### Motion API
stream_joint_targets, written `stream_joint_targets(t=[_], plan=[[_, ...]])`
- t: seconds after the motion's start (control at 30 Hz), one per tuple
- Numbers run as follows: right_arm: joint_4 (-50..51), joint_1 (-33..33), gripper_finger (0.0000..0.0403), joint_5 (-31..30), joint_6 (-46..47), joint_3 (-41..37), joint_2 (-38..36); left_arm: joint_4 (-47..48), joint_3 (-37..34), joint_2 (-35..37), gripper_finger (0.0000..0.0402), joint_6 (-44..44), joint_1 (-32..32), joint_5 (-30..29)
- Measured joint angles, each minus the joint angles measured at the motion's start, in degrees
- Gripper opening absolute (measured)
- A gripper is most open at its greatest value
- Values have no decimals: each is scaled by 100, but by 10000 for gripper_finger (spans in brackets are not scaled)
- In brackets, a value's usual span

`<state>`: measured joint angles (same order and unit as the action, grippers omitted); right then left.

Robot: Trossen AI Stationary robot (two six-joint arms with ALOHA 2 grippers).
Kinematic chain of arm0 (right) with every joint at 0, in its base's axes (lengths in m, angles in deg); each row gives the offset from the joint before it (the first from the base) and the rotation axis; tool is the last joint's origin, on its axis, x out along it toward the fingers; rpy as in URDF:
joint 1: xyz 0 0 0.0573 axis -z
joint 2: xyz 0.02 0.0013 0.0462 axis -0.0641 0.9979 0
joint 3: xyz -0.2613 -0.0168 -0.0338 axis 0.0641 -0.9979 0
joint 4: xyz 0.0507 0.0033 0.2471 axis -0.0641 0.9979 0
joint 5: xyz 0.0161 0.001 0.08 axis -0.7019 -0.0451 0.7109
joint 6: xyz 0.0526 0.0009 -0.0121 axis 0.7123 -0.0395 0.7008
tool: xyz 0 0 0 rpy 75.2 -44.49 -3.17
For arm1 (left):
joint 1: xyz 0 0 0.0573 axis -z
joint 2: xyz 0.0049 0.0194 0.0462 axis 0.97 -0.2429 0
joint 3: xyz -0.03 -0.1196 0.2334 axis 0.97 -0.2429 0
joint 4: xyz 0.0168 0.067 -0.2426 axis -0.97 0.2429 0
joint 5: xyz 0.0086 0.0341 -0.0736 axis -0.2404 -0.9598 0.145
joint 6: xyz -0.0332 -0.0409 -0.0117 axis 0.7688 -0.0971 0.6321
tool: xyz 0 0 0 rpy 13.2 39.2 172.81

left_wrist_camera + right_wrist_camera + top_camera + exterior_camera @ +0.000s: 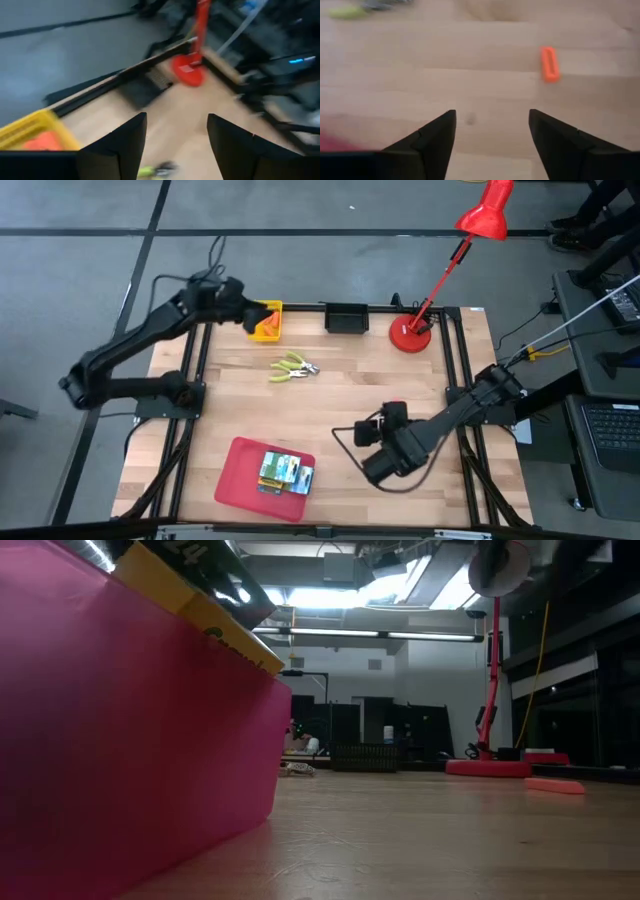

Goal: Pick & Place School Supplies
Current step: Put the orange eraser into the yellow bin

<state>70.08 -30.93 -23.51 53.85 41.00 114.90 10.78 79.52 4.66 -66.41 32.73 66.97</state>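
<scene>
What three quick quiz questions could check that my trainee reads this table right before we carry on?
1. True or false: the crayon boxes lie on the red tray.
2. What does the yellow bin near the left claw hold: A orange pieces, B the pliers, C nothing?
3. Which claw hangs over bare wood near a single loose orange piece?

Key:
1. True.
2. A; the orange pieces show inside it, while the yellow-green pliers lie apart on the table.
3. The right claw, open and empty.
</scene>
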Motion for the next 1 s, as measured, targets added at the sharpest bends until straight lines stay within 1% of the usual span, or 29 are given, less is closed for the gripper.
stream_joint_targets(t=[0.07,0.13,0.2,0.27,0.37,0.5,0.53,0.6,0.77,0.83,1.0], plan=[[-201,141,239,384,-10,-466,-79,40,0,382,192,337,296,-1],[-751,353,216,710,-42,-973,-212,72,0,672,178,700,600,-35],[-1311,559,192,859,-127,-1495,-333,93,0,901,165,971,874,-165],[-1650,786,163,1094,-237,-1856,-381,95,0,1061,152,1174,1130,-297],[-1702,1056,114,1416,-690,-2184,-395,135,0,1176,135,1446,1447,-510],[-1494,1221,27,1483,-983,-2463,-402,110,0,1202,115,1714,1764,-557],[-1457,1244,14,1459,-1051,-2513,-405,118,0,1196,110,1750,1835,-573],[-1539,1320,11,1461,-1141,-2633,-406,114,0,1199,101,1856,1968,-690],[-1821,1438,5,1736,-1366,-3157,-406,38,0,1198,84,2023,2244,-963],[-2064,1466,4,1879,-1403,-3383,-406,-49,0,1198,79,2087,2308,-974],[-2660,1485,2,1980,-1367,-3829,-406,-81,0,1198,70,2218,2446,-1142]])
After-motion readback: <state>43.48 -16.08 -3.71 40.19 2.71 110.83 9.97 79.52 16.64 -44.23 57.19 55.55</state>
